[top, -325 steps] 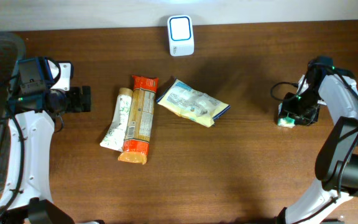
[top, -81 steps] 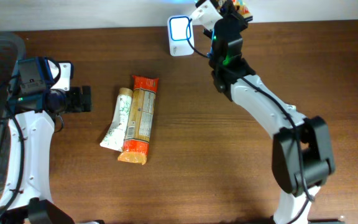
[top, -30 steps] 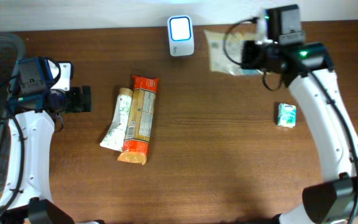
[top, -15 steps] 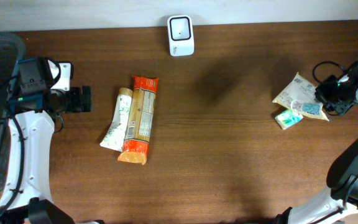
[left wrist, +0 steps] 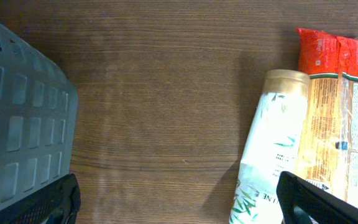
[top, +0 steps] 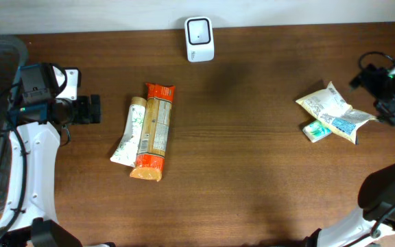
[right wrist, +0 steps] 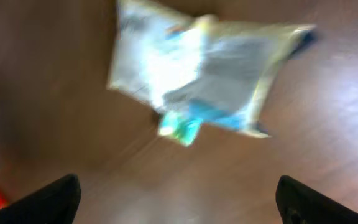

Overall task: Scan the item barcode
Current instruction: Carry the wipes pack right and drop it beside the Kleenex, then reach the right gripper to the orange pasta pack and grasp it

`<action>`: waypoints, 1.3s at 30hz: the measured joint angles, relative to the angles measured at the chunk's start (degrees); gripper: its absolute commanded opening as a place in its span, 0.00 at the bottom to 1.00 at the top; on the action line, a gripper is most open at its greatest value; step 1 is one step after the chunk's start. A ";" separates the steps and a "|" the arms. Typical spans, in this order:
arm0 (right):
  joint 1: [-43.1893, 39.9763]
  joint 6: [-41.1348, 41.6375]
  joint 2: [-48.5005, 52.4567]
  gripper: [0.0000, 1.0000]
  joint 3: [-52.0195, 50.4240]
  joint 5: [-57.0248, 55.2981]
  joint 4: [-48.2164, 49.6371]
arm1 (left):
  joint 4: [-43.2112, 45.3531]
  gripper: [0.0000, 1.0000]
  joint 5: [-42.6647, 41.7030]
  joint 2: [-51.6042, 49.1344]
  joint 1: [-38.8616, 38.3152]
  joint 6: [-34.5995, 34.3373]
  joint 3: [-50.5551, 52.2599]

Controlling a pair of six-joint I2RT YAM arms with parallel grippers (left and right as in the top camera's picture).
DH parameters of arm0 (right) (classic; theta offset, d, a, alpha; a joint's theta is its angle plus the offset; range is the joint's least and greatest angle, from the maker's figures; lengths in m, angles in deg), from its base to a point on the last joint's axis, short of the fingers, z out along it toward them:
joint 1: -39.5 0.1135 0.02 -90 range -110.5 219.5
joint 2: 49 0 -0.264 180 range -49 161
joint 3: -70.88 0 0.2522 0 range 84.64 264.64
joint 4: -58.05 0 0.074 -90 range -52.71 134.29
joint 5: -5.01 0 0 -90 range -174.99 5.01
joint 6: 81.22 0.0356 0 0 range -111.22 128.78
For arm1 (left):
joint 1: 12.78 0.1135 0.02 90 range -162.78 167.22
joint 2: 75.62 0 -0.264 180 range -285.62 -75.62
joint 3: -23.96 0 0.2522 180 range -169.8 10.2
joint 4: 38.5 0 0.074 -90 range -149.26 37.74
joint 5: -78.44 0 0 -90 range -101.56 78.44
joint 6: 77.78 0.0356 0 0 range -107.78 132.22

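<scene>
Overhead, the white tube [top: 129, 132] and orange packet [top: 153, 130] lie lengthwise near the wide-open left gripper [top: 96, 110]; the right gripper [right wrist: 178, 198], open too, is far off.

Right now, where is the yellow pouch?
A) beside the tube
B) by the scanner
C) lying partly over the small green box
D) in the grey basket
C: in the overhead view the pouch overlaps the green box, far right.
</scene>
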 measured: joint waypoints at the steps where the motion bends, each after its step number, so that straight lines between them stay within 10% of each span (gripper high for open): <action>1: 4.66 -2.03 0.00 0.99 0.31 1.27 0.66 | -0.04 0.99 0.00 0.00 0.00 0.00 0.00; 13: 51.43 -3.48 16.37 0.95 -0.15 3.76 15.98 | -0.04 0.99 0.00 0.00 0.00 0.00 0.00; 39: 65.29 10.03 28.98 0.84 -0.09 5.16 39.80 | -0.02 0.99 0.00 0.00 0.00 0.00 0.00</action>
